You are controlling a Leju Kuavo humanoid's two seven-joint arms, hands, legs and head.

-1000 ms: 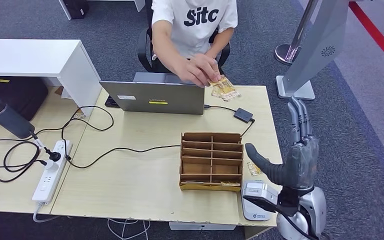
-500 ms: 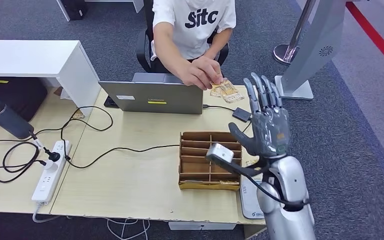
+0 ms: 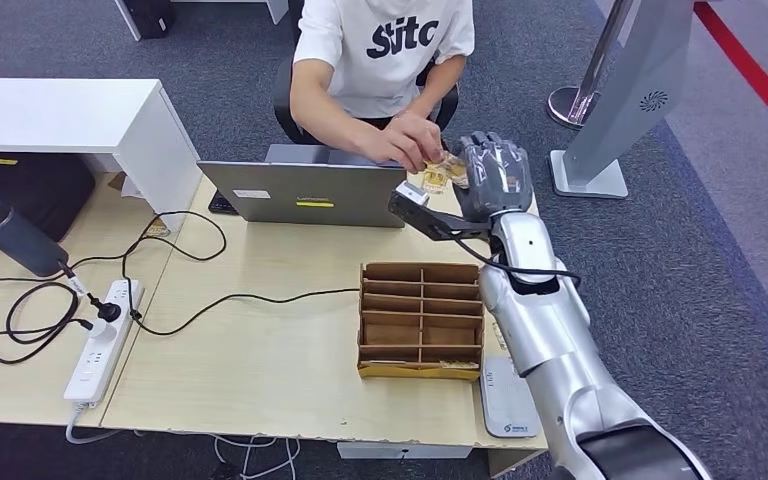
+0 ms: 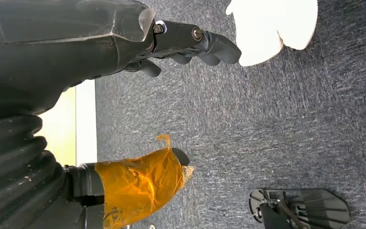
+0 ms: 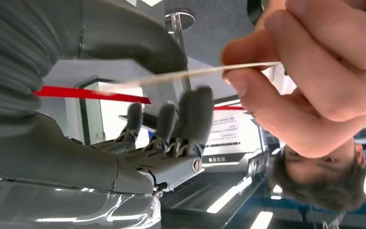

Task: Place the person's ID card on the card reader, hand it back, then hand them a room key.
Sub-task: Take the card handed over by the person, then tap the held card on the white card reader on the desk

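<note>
Stage: you are at the very first step, taking the ID card point(image 3: 438, 176) from the person; nothing of the task looks finished yet.
Right robot hand point(image 3: 493, 172): you have it stretched to the far edge of the counter point(image 3: 260, 350), right up against the person's hand point(image 3: 407, 142). In the right wrist view the thumb point(image 5: 138, 40) is on one side of the thin card point(image 5: 190, 73) and the fingers point(image 5: 193, 117) are spread on the other side, with a gap between them. The robot hand is wide and has not closed on the card.
ID card: the person pinches it at one end and holds it out, above the far side of the counter, just right of the laptop point(image 3: 310, 193). Its free end reaches in between your thumb and fingers.
Left robot hand point(image 4: 138, 33): it hangs beside the counter over the grey carpet, fingers loosely apart, holding nothing.
Card reader point(image 3: 508, 398): it sits at the near right corner of the counter, just right of the cardboard organiser point(image 3: 422, 320), with nothing on it.
Room key: you cannot pick one out for certain; small items lie in the organiser's near compartments, too small to tell.
Left to do: close on the card, carry it to the reader, hand it back, then hand over a key.
</note>
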